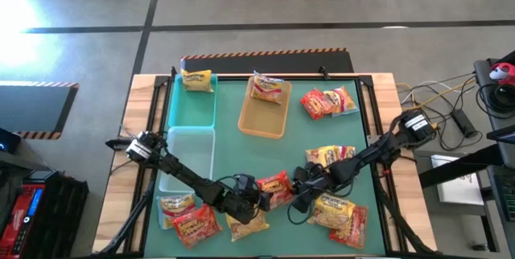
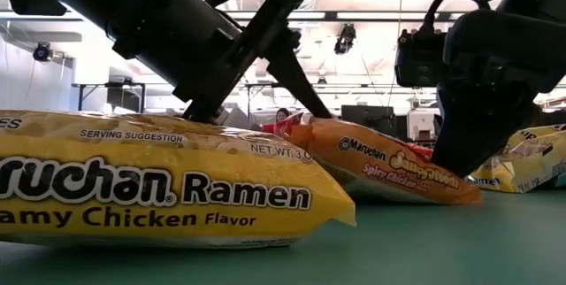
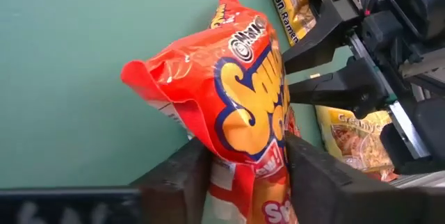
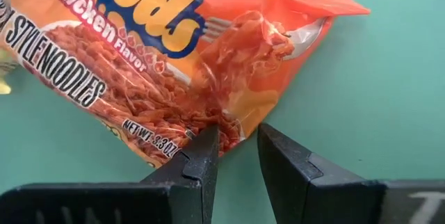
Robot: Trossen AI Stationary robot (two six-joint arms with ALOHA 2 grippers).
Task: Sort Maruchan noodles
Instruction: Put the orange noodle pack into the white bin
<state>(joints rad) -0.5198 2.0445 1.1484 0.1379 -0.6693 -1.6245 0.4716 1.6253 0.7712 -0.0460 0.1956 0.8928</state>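
Observation:
An orange-and-red Maruchan packet [image 1: 276,188] lies on the green mat between my two grippers. My left gripper [image 1: 251,199] is shut on its end toward the table's left [image 3: 240,161]. My right gripper [image 1: 302,193] is open by a narrow gap at the packet's opposite edge [image 4: 233,137], with bare mat between its fingertips. In the low view the packet [image 2: 389,168] slants, its right end on the mat. A yellow packet [image 2: 150,183] lies close in front. My left gripper pinches the packet's end [image 3: 243,165] between its two fingers [image 3: 182,175], coming low from the table's left. The crinkled end stands up past the fingers, and the packet's other end [image 2: 451,192] rests on the mat. My right gripper has one fingertip [image 4: 206,147] at the packet's edge; I cannot tell whether it touches.
A teal tray [image 1: 193,102] holds a yellow packet, and a tan tray [image 1: 261,118] holds an orange-red one. A clear tray [image 1: 183,158] stands on the left. More packets lie at the far right [image 1: 328,102], the right [image 1: 330,156], near right [image 1: 342,215] and near left [image 1: 185,217].

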